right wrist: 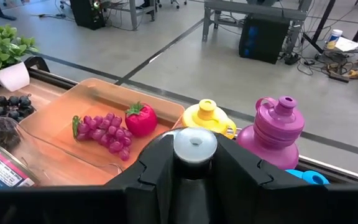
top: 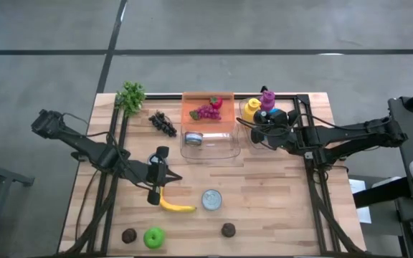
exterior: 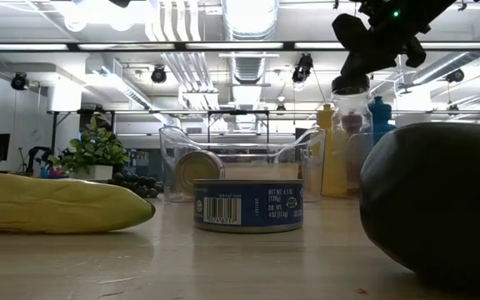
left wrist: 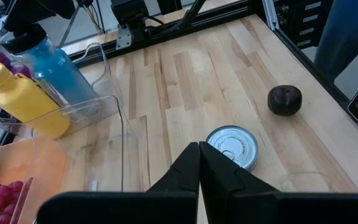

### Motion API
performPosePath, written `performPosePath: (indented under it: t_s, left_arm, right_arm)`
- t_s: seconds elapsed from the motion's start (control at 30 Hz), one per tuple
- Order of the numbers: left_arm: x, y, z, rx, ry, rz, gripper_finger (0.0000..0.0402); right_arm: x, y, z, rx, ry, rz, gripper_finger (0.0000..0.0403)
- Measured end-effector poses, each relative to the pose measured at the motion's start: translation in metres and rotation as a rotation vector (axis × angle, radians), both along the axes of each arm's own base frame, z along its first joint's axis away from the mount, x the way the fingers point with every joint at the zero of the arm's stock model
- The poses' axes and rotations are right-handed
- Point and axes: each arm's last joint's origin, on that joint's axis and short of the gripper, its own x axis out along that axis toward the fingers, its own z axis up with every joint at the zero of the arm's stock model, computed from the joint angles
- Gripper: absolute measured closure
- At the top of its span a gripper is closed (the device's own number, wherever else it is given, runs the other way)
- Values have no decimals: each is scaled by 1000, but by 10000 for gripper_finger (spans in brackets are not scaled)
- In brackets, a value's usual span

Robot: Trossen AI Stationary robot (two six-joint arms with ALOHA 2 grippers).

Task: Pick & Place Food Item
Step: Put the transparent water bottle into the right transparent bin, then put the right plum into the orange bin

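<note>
R gripper: fingers clamped on clear bottle's grey cap, among bottles in clear bin.
L gripper: fingers pressed together, empty, above banana.
Risk: cap grip slips; neighbours yellow bottle, magenta bottle could tip.

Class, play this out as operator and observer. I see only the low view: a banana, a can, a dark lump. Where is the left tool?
Observer: The left tool hangs near the banana, shut and empty, pointing toward the can.
Operator: What lies beyond the clear bin?
Observer: An orange tray holding grapes and a strawberry.
Operator: And the tool overhead?
Observer: The right tool is shut on a bottle, gripping its cap.
</note>
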Motion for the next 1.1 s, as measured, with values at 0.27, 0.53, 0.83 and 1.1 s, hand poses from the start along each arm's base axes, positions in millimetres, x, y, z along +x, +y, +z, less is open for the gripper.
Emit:
performPosePath:
  t_s: [0.27,0.53,0.83,1.1]
  left_arm:
    - [0,0,0,0,0,0,394]
    - [0,0,0,0,0,0,394]
    - [0,0,0,0,0,0,393]
    - [0,0,0,0,0,0,393]
  right_arm:
    - [0,0,0,-1,-2,-1,263]
    - [0,0,0,0,-7,0,230]
    - [0,0,1,1,-9,0,198]
    - [0,0,1,2,-11,0,175]
